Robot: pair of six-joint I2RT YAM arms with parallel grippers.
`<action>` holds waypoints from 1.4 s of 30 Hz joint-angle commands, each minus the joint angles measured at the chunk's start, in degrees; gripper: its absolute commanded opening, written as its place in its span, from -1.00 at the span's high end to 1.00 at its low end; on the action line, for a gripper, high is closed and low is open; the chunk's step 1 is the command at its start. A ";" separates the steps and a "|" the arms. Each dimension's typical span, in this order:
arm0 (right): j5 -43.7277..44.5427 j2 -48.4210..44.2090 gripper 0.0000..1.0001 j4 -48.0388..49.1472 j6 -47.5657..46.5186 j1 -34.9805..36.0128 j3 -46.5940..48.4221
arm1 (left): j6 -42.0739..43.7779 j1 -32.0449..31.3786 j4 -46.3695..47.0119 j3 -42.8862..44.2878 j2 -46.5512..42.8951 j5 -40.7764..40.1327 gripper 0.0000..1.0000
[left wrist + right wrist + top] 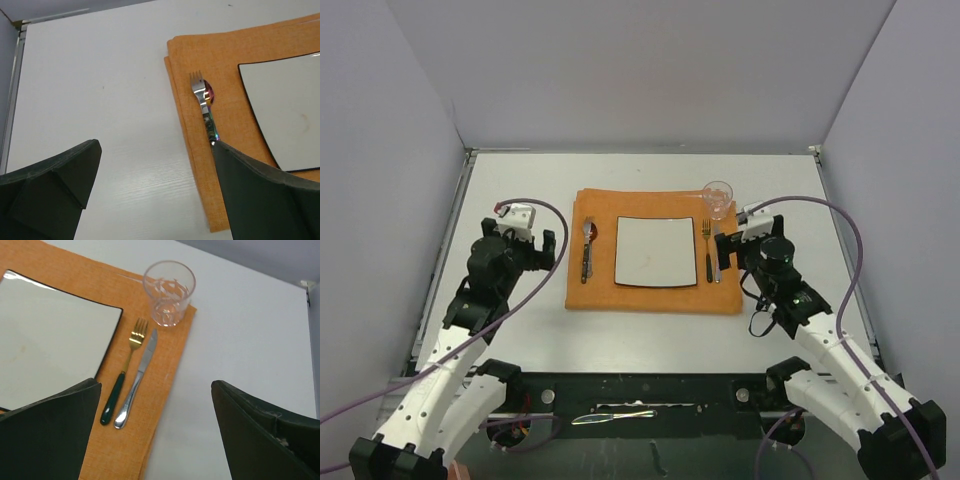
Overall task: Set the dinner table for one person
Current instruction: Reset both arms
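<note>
The white dinner table [520,330] carries an orange mat [655,300] with a square white plate [655,252] in its middle. Left of the plate a silver fork lies over a reddish spoon [202,92]. To the plate's right lie a gold fork with a dark handle [131,355] and a knife [142,370], with a clear glass [168,290] at the mat's far right corner. My left gripper [155,150] hovers open and empty beside the mat's left edge. The right gripper [156,387] stands open and empty over the mat's right edge.
Grey walls enclose the table on three sides, and a thin metal edging [460,210] runs along its left side. Purple cables [845,240] loop off both arms. Bare tabletop [240,340] lies to the right of the mat.
</note>
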 commanded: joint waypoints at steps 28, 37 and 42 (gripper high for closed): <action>-3.80 29.35 -0.96 33.39 2.18 -20.00 -8.00 | -3.84 12.85 53.69 -22.91 28.42 -7.33 -0.95; -2.93 34.59 -0.96 38.77 2.07 -21.09 -8.45 | -1.17 14.66 69.73 -23.47 42.75 3.78 -0.95; -2.69 37.08 -0.96 44.47 3.98 -22.57 -11.01 | -0.90 15.24 83.23 -25.67 50.67 5.67 -0.95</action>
